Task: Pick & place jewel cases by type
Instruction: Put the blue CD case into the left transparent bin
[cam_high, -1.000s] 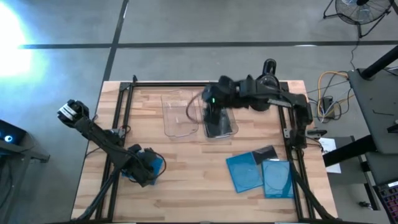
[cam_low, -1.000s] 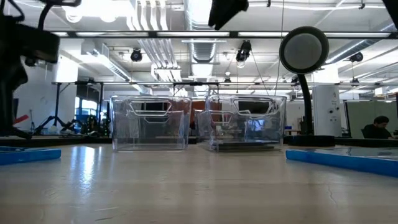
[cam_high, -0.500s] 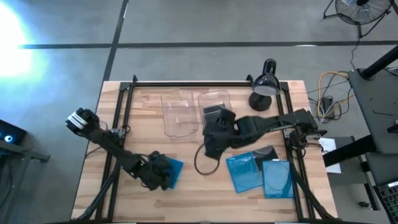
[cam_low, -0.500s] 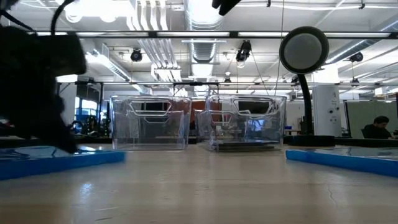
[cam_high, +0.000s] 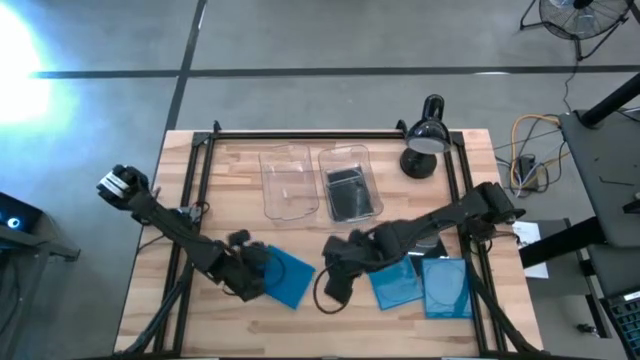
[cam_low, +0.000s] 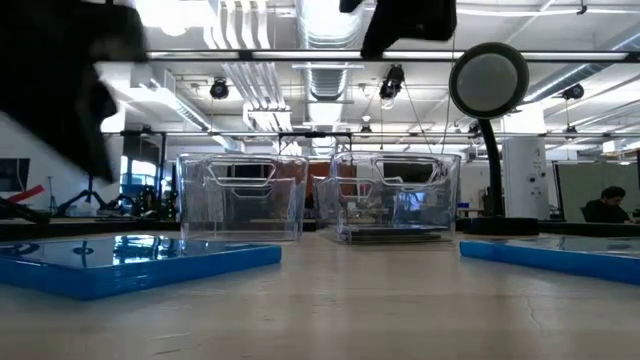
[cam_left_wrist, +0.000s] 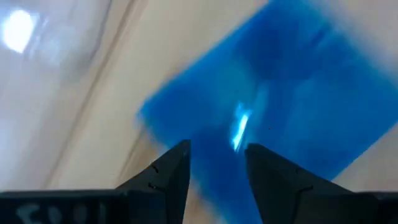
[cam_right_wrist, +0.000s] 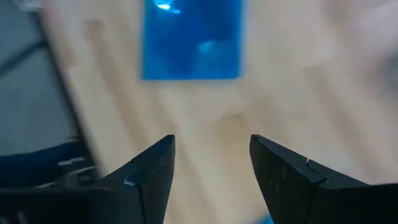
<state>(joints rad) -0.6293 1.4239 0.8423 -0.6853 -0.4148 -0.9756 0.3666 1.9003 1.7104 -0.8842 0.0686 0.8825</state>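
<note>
Jewel cases lie apart: we see one blue case (cam_high: 290, 277) flat on the table's near left, below the spread fingers of our left gripper (cam_left_wrist: 214, 168). Our right gripper (cam_high: 335, 268) hovers with its fingers parted and nothing between them, just beside that case, two more blue cases (cam_high: 420, 282) to its right. A dark case (cam_high: 347, 193) rests in the right bin (cam_high: 351, 155).

1. We see the whole table (cam_high: 300, 310) from straight overhead.
2. At table height we look level across it toward two clear bins (cam_low: 242, 196), which the overhead view shares.
3. Each wrist camera looks closely down at the tabletop.
</note>
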